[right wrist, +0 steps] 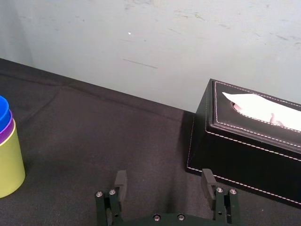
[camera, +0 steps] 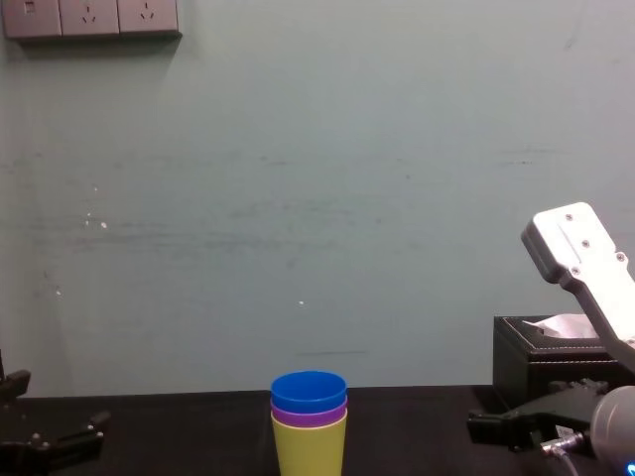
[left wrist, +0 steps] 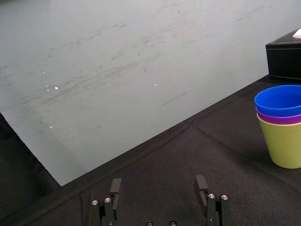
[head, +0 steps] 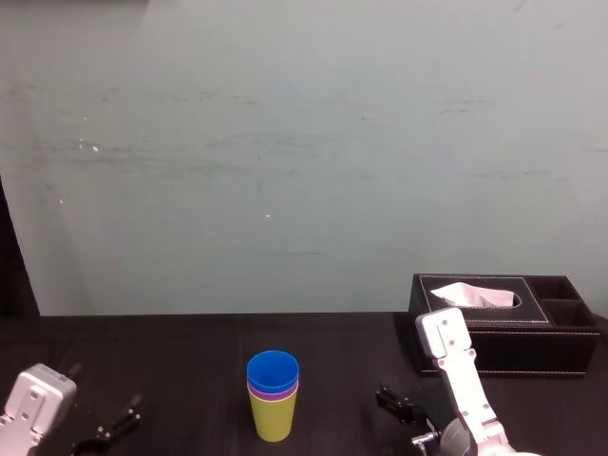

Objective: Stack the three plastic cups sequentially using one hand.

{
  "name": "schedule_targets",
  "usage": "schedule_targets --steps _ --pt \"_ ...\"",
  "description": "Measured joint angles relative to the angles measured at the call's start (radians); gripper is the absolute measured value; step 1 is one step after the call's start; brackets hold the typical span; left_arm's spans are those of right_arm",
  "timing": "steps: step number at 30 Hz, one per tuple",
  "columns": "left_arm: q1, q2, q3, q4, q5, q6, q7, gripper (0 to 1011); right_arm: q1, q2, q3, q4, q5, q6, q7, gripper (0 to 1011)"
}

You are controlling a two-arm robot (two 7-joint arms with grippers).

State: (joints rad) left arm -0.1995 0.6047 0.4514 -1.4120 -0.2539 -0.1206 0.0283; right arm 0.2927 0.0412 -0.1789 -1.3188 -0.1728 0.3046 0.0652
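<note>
Bottom centre of the frame, and the three cups stand nested in one upright stack on the black table (head: 180,356): the yellow-green cup (head: 274,418) at the base, a band of the purple cup (head: 272,389) above its rim, the blue cup (head: 273,369) on top. Lower left corner, the left gripper (head: 114,425) sits low over the table, well apart from the stack. Lower right, the right gripper (head: 397,405) points towards the cups, clear of them too. At the right edge, the black tissue box (head: 503,332) sits against the pale wall (head: 304,142).
</note>
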Motion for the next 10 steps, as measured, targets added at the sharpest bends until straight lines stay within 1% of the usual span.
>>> schedule_targets --steps 10 --pt "0.0 0.0 0.0 0.0 0.0 0.0 0.0 1000 0.0 0.0 0.0 0.0 0.001 0.0 -0.001 1002"
